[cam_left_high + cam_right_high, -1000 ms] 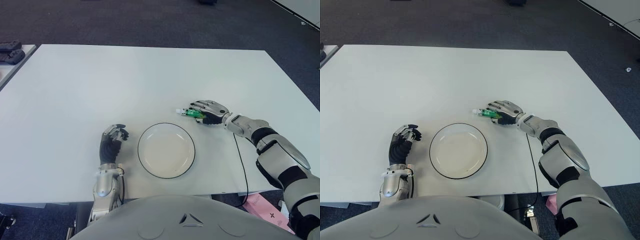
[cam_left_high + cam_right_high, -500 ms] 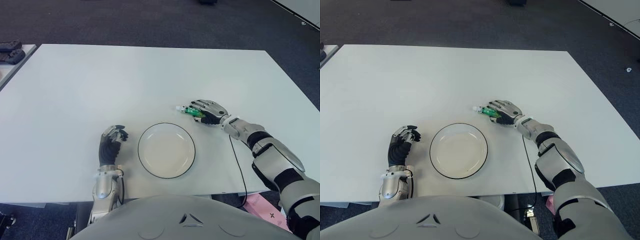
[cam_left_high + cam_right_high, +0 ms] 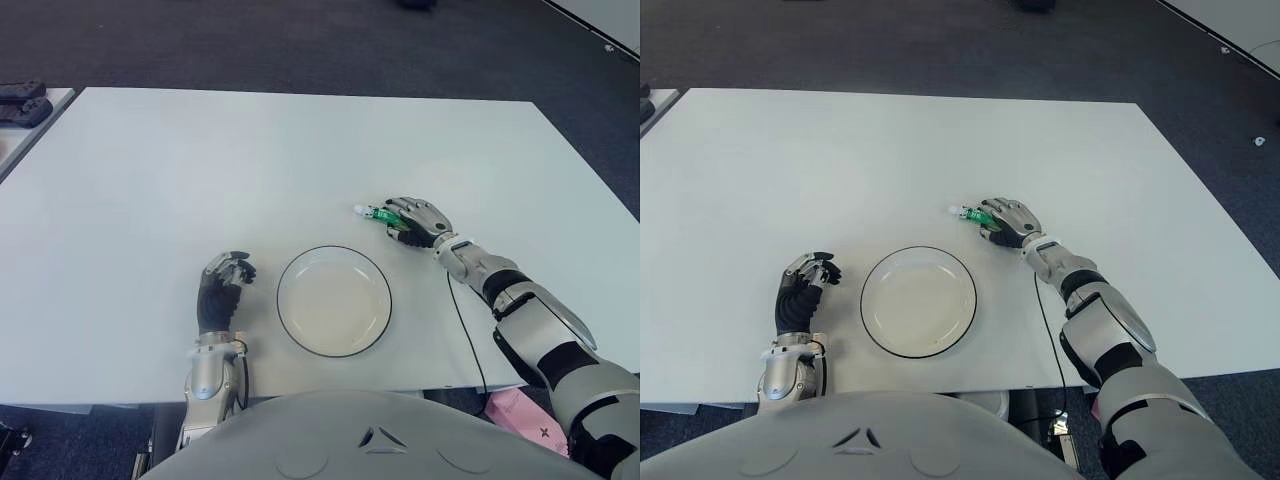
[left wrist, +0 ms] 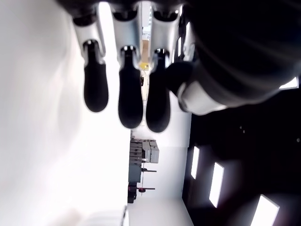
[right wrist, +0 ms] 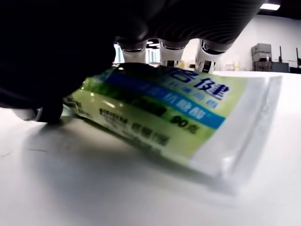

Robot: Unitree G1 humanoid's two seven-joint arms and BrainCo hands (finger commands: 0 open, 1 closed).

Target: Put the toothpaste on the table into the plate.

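A green and white toothpaste tube (image 3: 378, 213) lies just beyond the right rim of the white, dark-rimmed plate (image 3: 333, 301). My right hand (image 3: 410, 222) covers it with its fingers curled over the tube. In the right wrist view the tube (image 5: 164, 108) is tilted, its flat crimped end touching the table (image 3: 200, 170) and its other end under the fingers (image 5: 162, 52). Only the white cap end sticks out to the left of the hand. My left hand (image 3: 225, 280) shows left of the plate with its fingers curled and holding nothing.
A thin black cable (image 3: 462, 325) runs from my right wrist over the table's front edge. Dark objects (image 3: 20, 100) sit on a side surface at the far left. A pink item (image 3: 512, 412) is on the floor at the lower right.
My right hand has drawn slightly farther away and to the left, and the tube's cap end has shifted with it. The left hand and plate have not moved.
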